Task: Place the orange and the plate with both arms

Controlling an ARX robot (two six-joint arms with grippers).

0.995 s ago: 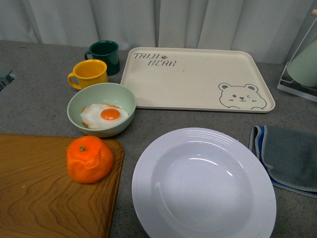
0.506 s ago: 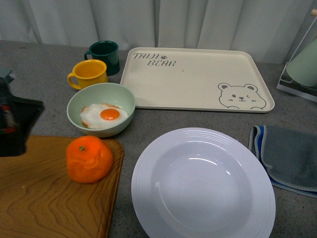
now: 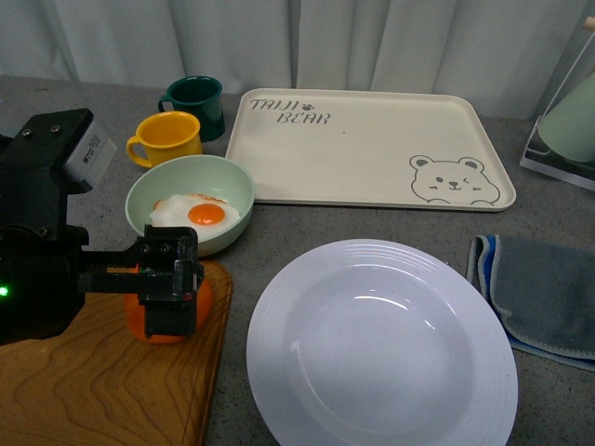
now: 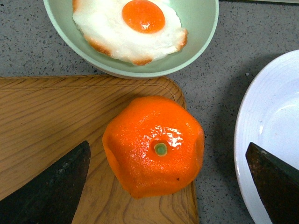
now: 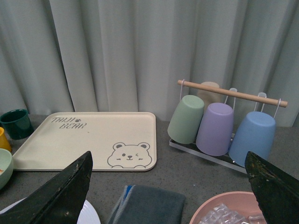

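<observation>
Left wrist view: the left end effector [image 4: 167,146] is spread wide, its fingers [image 4: 46,186] on either side of the orange [image 4: 154,145] and clear of it. The orange sits stem up on the corner of the board [image 4: 42,121], just beside the bowl [image 4: 201,18]. The plate [image 4: 254,121] lies on the desk [image 4: 219,93] near the orange, not touching it. In the front view the end effector covers most of the orange. The right end effector [image 5: 168,156] is wide too, holding nothing.
</observation>
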